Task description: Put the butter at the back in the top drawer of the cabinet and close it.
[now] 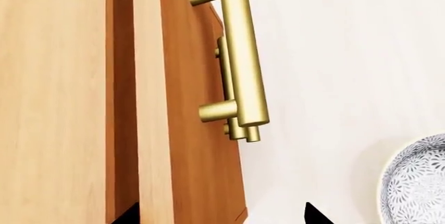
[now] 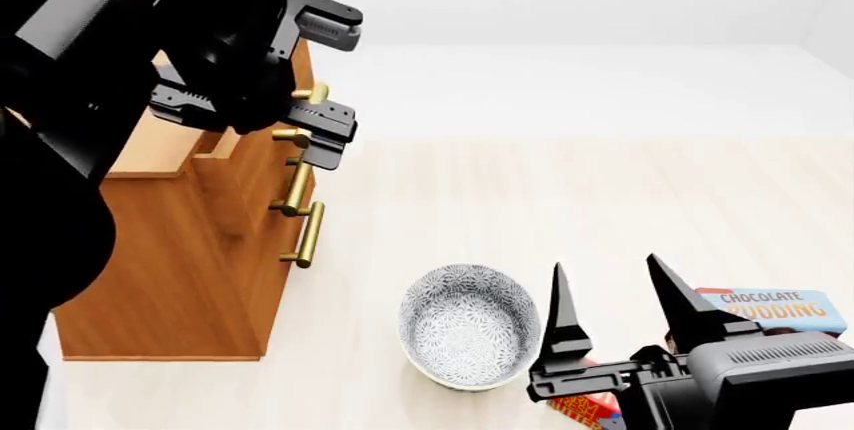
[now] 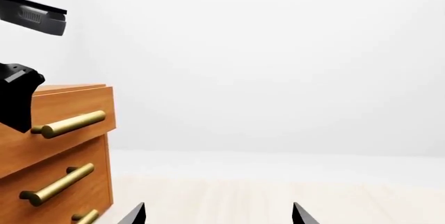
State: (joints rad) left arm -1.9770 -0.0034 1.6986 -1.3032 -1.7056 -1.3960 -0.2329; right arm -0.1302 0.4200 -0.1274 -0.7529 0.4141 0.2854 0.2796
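The cabinet [image 2: 174, 270] stands at the left. Its top drawer [image 3: 70, 107] juts out a little past the two lower ones, and a dark gap shows behind its front [image 1: 149, 104]. My left gripper [image 2: 334, 78] is open, its fingers either side of the top drawer's brass handle [image 1: 243, 52] without touching it. Only a red corner of the butter [image 2: 585, 412] shows at the bottom edge, mostly hidden under my right gripper [image 2: 621, 310]. That gripper is open and empty, fingers pointing away from me.
A patterned grey-and-white bowl [image 2: 470, 325] sits between the cabinet and my right gripper, and also shows in the left wrist view [image 1: 417, 182]. A Chocolate Pudding box [image 2: 781, 310] lies at the right. Pale wooden surface stretches behind.
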